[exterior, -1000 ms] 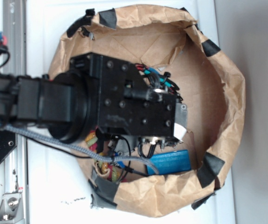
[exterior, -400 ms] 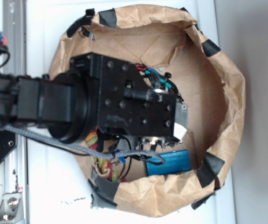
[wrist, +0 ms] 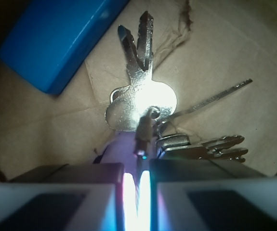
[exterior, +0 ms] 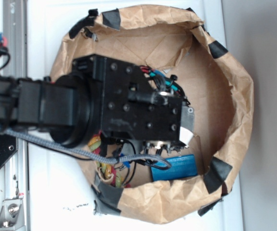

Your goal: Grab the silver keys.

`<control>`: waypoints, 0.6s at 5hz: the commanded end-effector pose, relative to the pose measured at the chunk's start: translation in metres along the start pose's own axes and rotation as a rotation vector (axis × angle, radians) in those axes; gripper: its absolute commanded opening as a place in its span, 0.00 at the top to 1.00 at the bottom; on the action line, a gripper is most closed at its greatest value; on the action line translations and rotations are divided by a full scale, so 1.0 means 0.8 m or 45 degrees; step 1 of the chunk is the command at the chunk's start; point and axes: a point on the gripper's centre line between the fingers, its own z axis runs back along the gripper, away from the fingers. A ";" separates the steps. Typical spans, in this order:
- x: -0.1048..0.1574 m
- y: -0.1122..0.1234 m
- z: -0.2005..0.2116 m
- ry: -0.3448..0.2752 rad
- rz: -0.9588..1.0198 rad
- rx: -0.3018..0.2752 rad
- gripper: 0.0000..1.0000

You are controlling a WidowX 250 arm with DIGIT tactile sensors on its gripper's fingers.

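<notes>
Blocking the exterior view, the claw [wrist: 137, 185] sits clenched on the silver keys [wrist: 145, 103].

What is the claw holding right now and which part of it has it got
The claw is shut on the silver keys, pinching the ring or small link by the key heads between its nearly closed fingers. The key blades lie on the paper.

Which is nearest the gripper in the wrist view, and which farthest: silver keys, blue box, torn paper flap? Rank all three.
1. Silver keys: at the gripper, ring between its nearly closed pads.
2. Blue box: upper left, beyond the keys.
3. Torn paper flap: top, right of centre, beyond the key tips.
</notes>
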 end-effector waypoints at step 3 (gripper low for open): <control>0.017 0.051 0.156 -0.192 0.428 -0.453 1.00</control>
